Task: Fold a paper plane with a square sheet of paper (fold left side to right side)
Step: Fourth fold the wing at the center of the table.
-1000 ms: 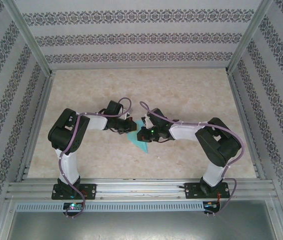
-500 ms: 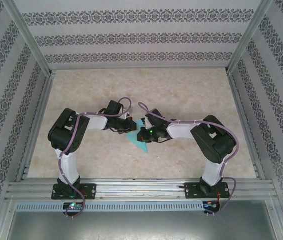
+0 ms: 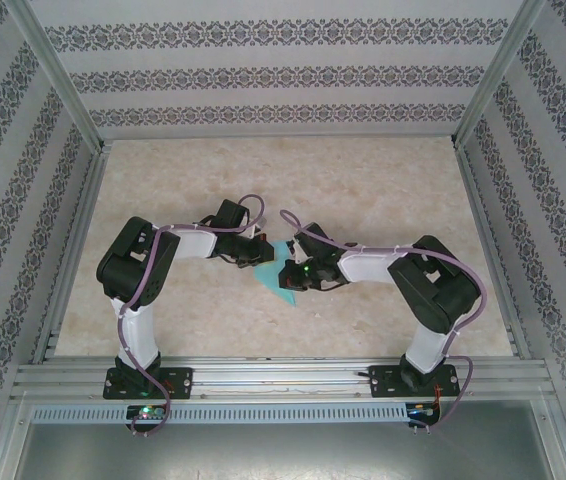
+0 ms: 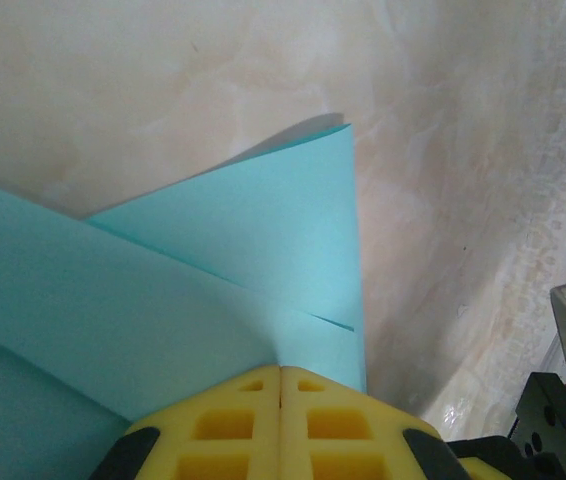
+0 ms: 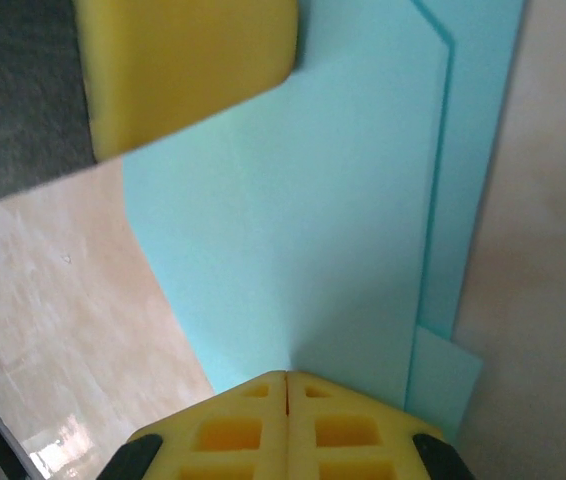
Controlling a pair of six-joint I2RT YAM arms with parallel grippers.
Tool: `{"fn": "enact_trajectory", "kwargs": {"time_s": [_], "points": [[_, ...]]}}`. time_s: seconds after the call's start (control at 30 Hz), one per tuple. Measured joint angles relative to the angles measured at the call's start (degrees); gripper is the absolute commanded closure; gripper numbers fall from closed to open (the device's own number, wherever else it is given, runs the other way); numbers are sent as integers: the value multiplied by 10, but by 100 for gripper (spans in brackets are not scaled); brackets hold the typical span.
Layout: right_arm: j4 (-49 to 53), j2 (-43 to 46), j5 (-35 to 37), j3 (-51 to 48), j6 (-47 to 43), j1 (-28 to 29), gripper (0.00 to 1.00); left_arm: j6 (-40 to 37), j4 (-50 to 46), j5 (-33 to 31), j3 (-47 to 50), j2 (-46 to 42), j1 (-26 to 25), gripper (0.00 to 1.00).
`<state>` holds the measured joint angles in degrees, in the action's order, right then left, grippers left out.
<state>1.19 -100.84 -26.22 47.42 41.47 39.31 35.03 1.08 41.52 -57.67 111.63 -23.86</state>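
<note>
Though overhead blurs the paper (image 4: 213, 240), wrist views show layers, seemingly under clenched left tool (image 4: 281, 372) and right tool (image 5: 286, 376).

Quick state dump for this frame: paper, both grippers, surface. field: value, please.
paper: turquoise paper, folded into overlapping layers, lying on the table between the arms
left gripper: shut, tips down on the paper, nothing clamped between them
right gripper: shut, tips down on the paper, facing the left gripper
surface: marbled beige table
</note>
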Motion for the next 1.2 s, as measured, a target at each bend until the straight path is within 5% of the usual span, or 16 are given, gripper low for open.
{"fn": "enact_trajectory", "kwargs": {"time_s": [1.2], "points": [[33,109,16,-105,17,33,100,2,-6,0,-3,1,0,100]]}}
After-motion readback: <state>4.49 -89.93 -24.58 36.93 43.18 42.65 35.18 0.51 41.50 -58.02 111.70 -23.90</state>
